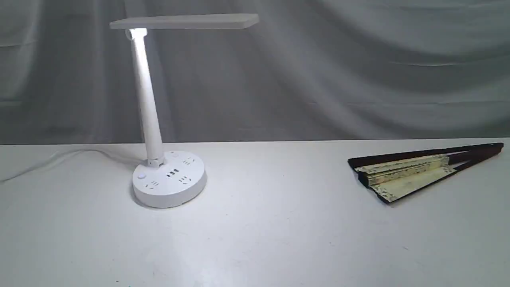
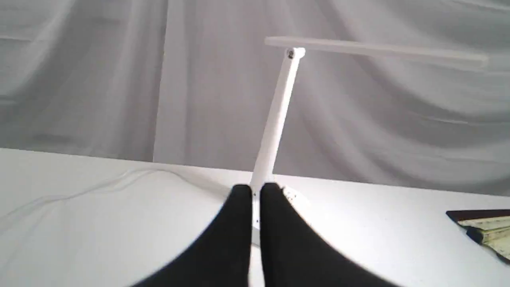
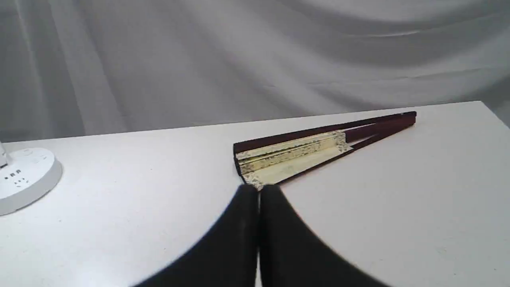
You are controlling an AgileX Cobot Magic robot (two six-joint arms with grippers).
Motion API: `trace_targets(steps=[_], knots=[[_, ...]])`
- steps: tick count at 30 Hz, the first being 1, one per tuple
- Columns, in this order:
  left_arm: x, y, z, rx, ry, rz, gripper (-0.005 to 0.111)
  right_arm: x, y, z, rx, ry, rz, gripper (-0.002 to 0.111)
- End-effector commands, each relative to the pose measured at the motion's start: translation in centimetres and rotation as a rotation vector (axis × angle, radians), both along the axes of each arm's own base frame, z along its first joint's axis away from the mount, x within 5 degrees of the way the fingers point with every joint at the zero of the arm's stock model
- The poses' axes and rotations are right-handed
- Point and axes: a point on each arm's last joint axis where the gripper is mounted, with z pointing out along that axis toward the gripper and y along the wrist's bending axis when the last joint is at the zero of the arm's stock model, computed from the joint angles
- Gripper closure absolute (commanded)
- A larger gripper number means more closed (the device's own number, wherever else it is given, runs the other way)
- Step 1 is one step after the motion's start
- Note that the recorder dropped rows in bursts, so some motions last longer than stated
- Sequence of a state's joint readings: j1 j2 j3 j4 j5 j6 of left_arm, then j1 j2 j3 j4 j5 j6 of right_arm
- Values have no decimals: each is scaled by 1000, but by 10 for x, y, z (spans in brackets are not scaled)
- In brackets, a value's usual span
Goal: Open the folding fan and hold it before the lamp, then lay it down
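The folding fan lies nearly closed on the right of the white table, with a few cream pleats showing between its dark maroon guards; the right wrist view has the fan too. The white lamp stands at the left, its stem slanted and its flat head lit. Neither gripper appears in the exterior view. My left gripper is shut and empty, and past it rises the lamp stem. My right gripper is shut and empty, short of the fan's wide end.
The lamp's white cord trails left across the table. A grey draped cloth hangs behind the table's far edge. The lamp base shows at the edge of the right wrist view.
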State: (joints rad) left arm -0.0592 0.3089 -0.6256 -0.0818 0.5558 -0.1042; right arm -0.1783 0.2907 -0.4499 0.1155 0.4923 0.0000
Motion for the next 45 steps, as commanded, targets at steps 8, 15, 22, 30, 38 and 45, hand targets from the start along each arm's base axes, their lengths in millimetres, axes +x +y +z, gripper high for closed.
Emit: trace_targets(steps=[8,15,22,30,38,45], knots=[[71,-5,-18,44,287,-15,85,57,-9,27,43,149,4,78],[109,-7,-47,70,481,-26,79,95,-15,22,70,264,8,62],[132,-12,-70,83,613,-69,79,137,-22,13,92,426,21,61],[151,-37,-86,156,694,-196,79,185,-30,-1,63,562,56,61],[173,-58,-104,193,771,-261,79,228,-35,-6,86,660,86,61],[184,-65,-123,217,837,-282,79,254,-37,-16,122,728,100,61]])
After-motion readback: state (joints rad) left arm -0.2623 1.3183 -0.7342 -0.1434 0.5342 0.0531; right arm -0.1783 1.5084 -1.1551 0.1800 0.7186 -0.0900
